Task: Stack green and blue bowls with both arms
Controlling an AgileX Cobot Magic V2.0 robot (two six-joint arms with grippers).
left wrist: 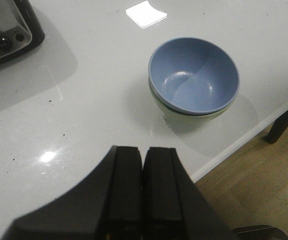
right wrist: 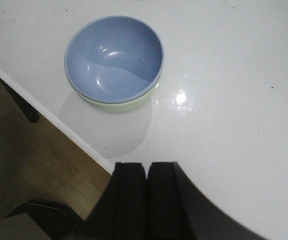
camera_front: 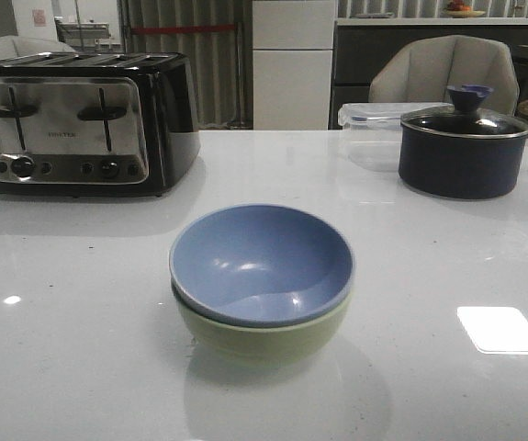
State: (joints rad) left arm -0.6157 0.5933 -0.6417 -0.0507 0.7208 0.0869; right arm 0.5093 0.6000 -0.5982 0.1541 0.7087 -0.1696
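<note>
Bowls come first: the blue bowl (camera_front: 260, 264) sits inside the green bowl (camera_front: 264, 338), near the table's (camera_front: 80, 367) front edge, in the middle. Both claws are pressed together and hold nothing, the left claw (left wrist: 142, 165) and right claw (right wrist: 147, 175) well apart from the bowls.

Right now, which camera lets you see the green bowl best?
The front view. From the side, it shows the green bowl's whole curved wall under the blue bowl nested inside it. Both wrist views look down from above, so only a thin green crescent peeks out beneath the blue rim.
</note>
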